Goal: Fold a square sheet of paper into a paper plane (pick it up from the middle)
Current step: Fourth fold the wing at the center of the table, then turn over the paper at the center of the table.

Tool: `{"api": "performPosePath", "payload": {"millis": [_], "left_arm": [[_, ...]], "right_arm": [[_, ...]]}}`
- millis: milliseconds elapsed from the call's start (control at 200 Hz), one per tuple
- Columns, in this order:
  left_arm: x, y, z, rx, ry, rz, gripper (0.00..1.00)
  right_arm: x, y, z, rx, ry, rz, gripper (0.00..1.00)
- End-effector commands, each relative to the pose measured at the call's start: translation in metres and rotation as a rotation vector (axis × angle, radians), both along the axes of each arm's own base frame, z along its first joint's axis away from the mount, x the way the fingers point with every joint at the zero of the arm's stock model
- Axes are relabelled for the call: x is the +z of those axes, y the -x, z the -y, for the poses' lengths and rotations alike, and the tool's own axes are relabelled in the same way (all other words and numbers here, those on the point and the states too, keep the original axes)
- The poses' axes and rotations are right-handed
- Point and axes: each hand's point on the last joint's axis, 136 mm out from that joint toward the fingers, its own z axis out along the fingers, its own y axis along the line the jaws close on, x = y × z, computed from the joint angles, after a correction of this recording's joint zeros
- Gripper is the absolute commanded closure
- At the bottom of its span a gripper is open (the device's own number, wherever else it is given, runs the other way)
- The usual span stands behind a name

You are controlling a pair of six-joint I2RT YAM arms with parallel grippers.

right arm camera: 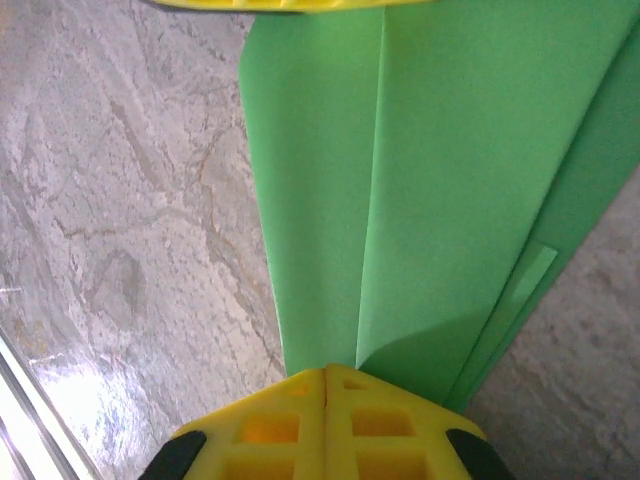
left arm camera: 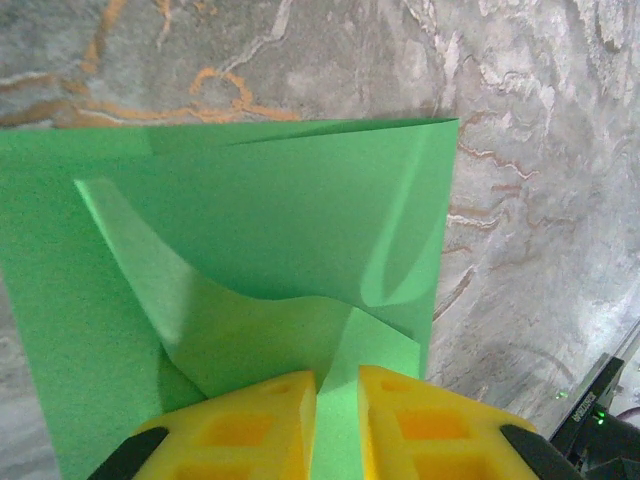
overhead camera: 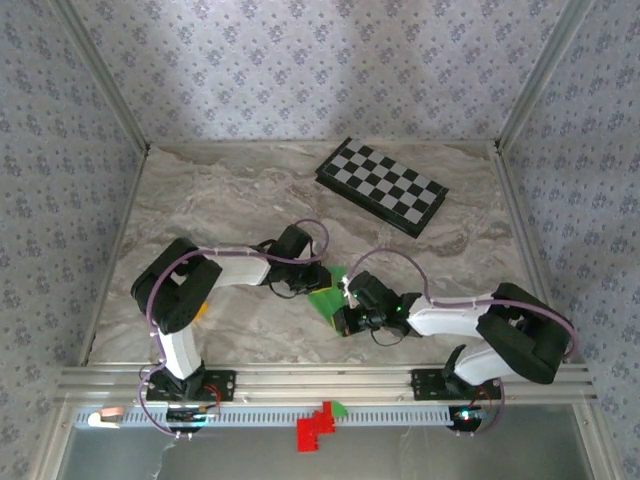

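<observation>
The square sheet of paper [overhead camera: 326, 300] is bright green and lies partly folded on the marble table between my two grippers; it is a creased, layered sheet, not a pointed paper plane. My left gripper [overhead camera: 322, 282] is at its far left side. In the left wrist view a flap of the paper [left arm camera: 280, 200] curls up into the left gripper [left arm camera: 336, 385], whose jaws stand narrowly apart on it. My right gripper [overhead camera: 347, 312] is at the near right side. Its jaws [right arm camera: 326, 370] are pressed together where a long crease in the paper [right arm camera: 450, 150] ends.
A black-and-white checkerboard [overhead camera: 382, 185] lies at the back right. On the front rail sit a red block [overhead camera: 318, 428] and a tiny green piece [overhead camera: 340, 408]. A small orange thing [overhead camera: 202, 310] peeks out beside the left arm. Metal frame posts and patterned walls bound the table.
</observation>
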Motion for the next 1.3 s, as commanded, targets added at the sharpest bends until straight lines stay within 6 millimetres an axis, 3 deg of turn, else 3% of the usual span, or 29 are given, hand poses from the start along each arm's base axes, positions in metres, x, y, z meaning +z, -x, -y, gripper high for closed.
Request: {"api": "performPosePath", "payload": {"millis": [0, 190, 405, 615, 735, 835, 1034, 1294], "left_arm": [[-0.047, 0.011, -0.035, 0.038, -0.196, -0.050, 0.80], [-0.046, 0.010, -0.035, 0.035, -0.198, -0.047, 0.80], [-0.044, 0.008, -0.031, 0.031, -0.191, -0.045, 0.80], [-0.044, 0.009, -0.029, 0.030, -0.187, -0.046, 0.79], [-0.043, 0.009, -0.027, 0.028, -0.183, -0.043, 0.79], [-0.043, 0.009, -0.027, 0.028, -0.182, -0.043, 0.79], [-0.040, 0.008, -0.025, 0.025, -0.176, -0.041, 0.79], [-0.025, 0.002, -0.019, 0.019, -0.148, -0.016, 0.78]], "right_arm": [[-0.030, 0.032, 0.029, -0.007, 0.116, -0.112, 0.96], [-0.024, 0.036, 0.032, -0.022, 0.079, -0.097, 0.96], [0.002, 0.028, 0.025, -0.023, -0.013, -0.059, 0.96], [0.047, -0.001, 0.011, -0.049, -0.136, 0.017, 0.96], [0.058, -0.019, 0.004, -0.056, -0.147, 0.047, 0.96], [0.056, -0.031, -0.005, -0.049, -0.149, 0.047, 0.96], [0.033, -0.046, -0.017, -0.048, -0.148, 0.015, 0.96], [-0.010, -0.038, 0.002, -0.093, -0.077, -0.065, 0.97]]}}
